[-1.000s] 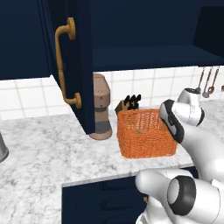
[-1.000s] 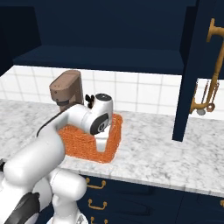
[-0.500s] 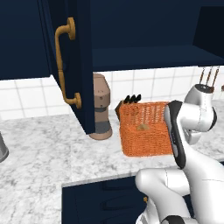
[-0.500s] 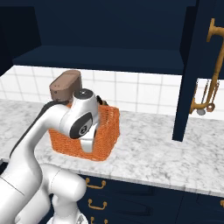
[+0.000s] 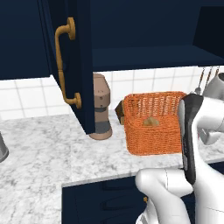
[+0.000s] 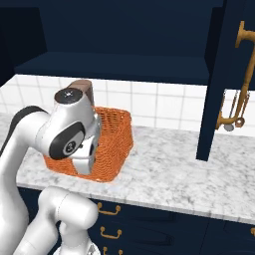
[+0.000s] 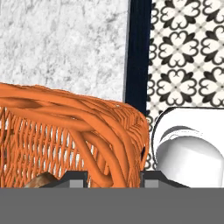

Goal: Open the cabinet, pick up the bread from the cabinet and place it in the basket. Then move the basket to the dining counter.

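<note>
— Inspector: any lettering, brand marks or numerals on record?
— Assessor: none legible; the basket (image 5: 154, 123), the cabinet (image 5: 70, 65) door and the coffee machine (image 5: 102, 107) carry no readable text; the patterned floor tiles (image 7: 187, 52) bear ornament only.

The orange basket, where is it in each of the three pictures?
Left base view: the orange woven-mesh rectangular basket is right of centre, beside the brown coffee machine.
Right base view: it sits left of centre, partly behind the white arm; the same machine peeks out behind.
Hand view: its rim fills the lower left, very close.
Shared landmark: the white-grey marble worktop under it in every view.
</note>
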